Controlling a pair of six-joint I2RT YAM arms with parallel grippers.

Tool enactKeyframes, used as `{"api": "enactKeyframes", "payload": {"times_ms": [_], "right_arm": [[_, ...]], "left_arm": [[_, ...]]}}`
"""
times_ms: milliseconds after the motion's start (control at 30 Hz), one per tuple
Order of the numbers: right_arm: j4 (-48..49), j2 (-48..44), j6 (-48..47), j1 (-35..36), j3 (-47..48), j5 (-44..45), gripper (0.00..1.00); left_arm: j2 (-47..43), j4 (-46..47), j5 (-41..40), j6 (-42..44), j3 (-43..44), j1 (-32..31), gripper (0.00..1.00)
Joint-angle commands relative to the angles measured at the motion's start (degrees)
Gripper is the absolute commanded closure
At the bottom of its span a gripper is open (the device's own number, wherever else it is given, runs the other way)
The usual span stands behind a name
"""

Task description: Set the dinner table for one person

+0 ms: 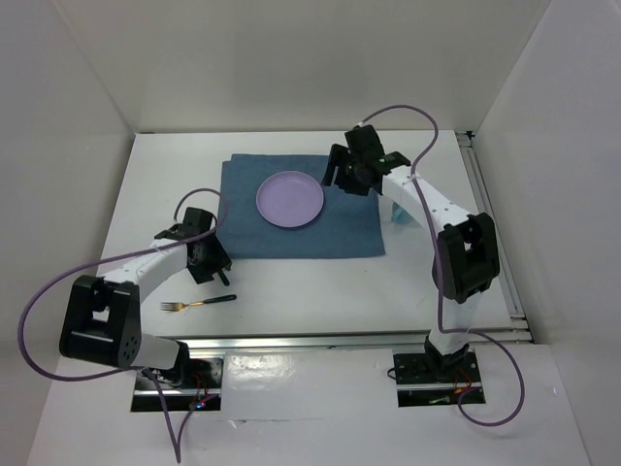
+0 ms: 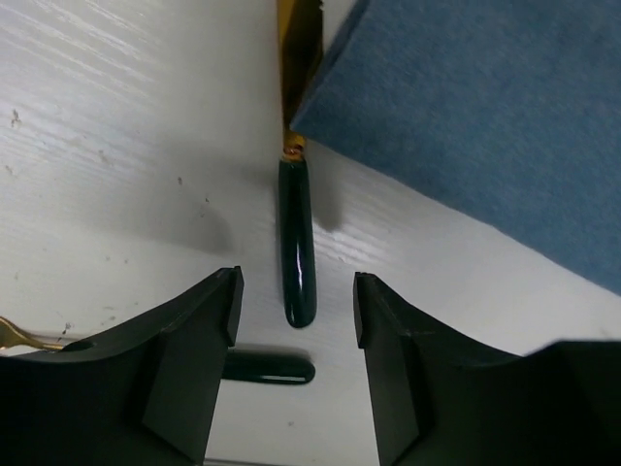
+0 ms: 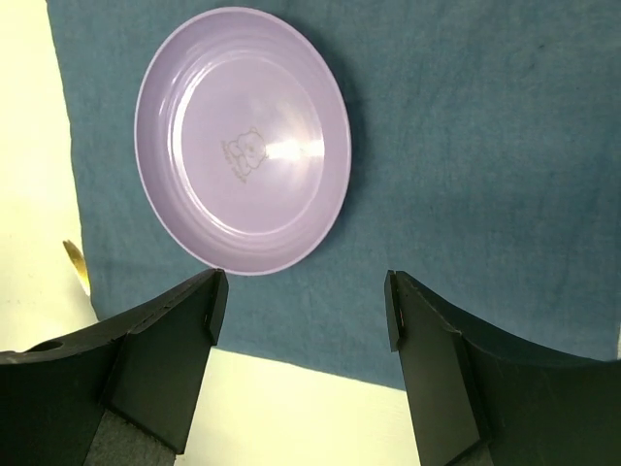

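Note:
The white dinner table [image 1: 320, 296] holds a blue placemat [image 1: 301, 228] with a purple plate [image 1: 290, 199] on it. A fork [image 1: 199, 304] with gold tines and a dark handle lies on the table near the front left. My left gripper [image 1: 209, 257] is open and empty at the placemat's front left corner. In the left wrist view its fingertips [image 2: 296, 311] straddle the end of a dark-handled gold utensil [image 2: 297, 243] lying beside the placemat [image 2: 485, 116]; the fork's handle [image 2: 272, 368] lies just below. My right gripper [image 1: 349, 170] is open and empty above the placemat, right of the plate [image 3: 243, 141].
A light blue object [image 1: 396, 216] stands at the placemat's right edge, mostly hidden by the right arm. Metal rails run along the table's front [image 1: 320, 342] and right [image 1: 495, 223] edges. White walls enclose the table on the left, back and right.

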Motion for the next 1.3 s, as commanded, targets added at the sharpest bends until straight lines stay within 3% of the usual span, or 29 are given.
{"api": "enactKeyframes", "payload": {"times_ms": [0, 133, 167, 267, 300, 333, 533, 667, 800, 900, 1133, 1267], "right_arm": [[0.49, -2.06, -1.07, -0.85, -3.07, 1.62, 0.22], [0.49, -3.21, -1.59, -1.38, -5.10, 2.14, 0.22], [0.49, -3.82, -1.59, -1.38, -5.10, 2.14, 0.22], [-0.04, -4.35, -2.20, -1.38, -5.72, 2.14, 0.22], [-0.04, -5.13, -2.21, -1.98, -5.72, 2.14, 0.22], [-0.04, -5.14, -2.21, -1.99, -6.24, 2.14, 0.22], [-0.04, -9.27, -3.35, -3.66, -6.25, -0.04, 0.22], [-0.56, -11.81, -4.06, -5.85, -6.77, -2.86, 0.22], [-1.18, -15.33, -4.58, -8.66, -8.09, -4.00, 0.22], [-1.71, -19.28, -4.58, -11.65, -10.46, -4.53, 0.22], [-3.55, -29.82, -5.73, -19.65, -18.37, -6.82, 0.22], [-4.08, -34.31, -5.73, -22.29, -23.63, -7.44, 0.22]], "left_arm": [[2.98, 3.07, -3.57, -3.00, -0.29, -0.17, 0.35], [6.42, 3.07, -5.68, -5.37, -0.29, -0.17, 0.53], [6.42, 2.29, -5.68, -5.38, 0.23, -0.17, 0.64], [7.04, -0.35, -6.91, -5.91, 1.89, 0.88, 0.81], [6.08, -1.22, -7.61, -5.91, 2.51, 1.41, 0.94], [5.29, -3.76, -8.14, -5.91, 3.39, 2.02, 1.00], [-3.06, -10.02, -13.68, 1.72, 13.40, 2.64, 1.00], [-5.80, -7.03, -5.17, 12.35, 19.38, -1.47, 1.00], [1.57, -8.18, 3.08, 12.90, 29.92, -9.12, 1.00], [9.30, -7.65, 3.81, 11.07, 37.92, -17.45, 1.00], [30.74, -8.26, 7.68, 6.40, 61.80, -24.42, 1.00], [41.21, -8.26, 7.68, 3.24, 69.74, -26.01, 1.00]]}}
